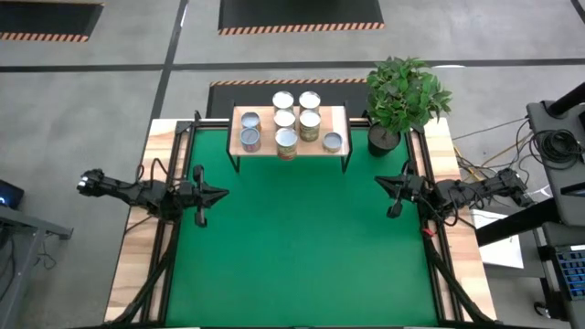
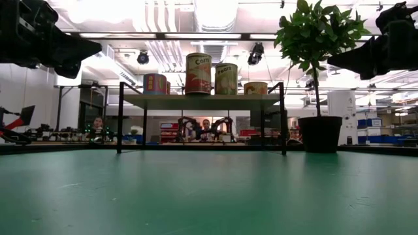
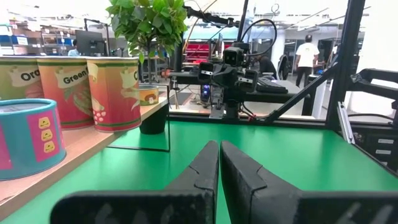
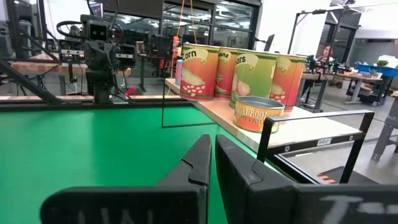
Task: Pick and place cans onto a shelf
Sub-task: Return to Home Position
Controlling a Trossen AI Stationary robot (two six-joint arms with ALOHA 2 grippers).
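**Silver-topped cans (image 1: pixel 284 119) on a pale wood shelf (image 1: pixel 335 117)**

Left gripper (image 1: pixel 222 194) is pinched shut, empty, above the smooth green mat (image 1: pixel 292 247). Between both grippers and farther back, cylindrical cans stand upright on that black-legged shelf. Right gripper (image 1: pixel 380 181) is likewise clenched on nothing.

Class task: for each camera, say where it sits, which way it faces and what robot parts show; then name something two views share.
High view: above the table, facing straight down; both arms, left gripper and right gripper.
Low view: tabletop height, facing level toward the shelf; arm ends in both upper corners.
Left wrist view: on the left arm, facing the right arm; own shut fingers in front.
Right wrist view: on the right arm, facing the left arm; own fingers in front.
Shared: all views show the cans on the shelf.
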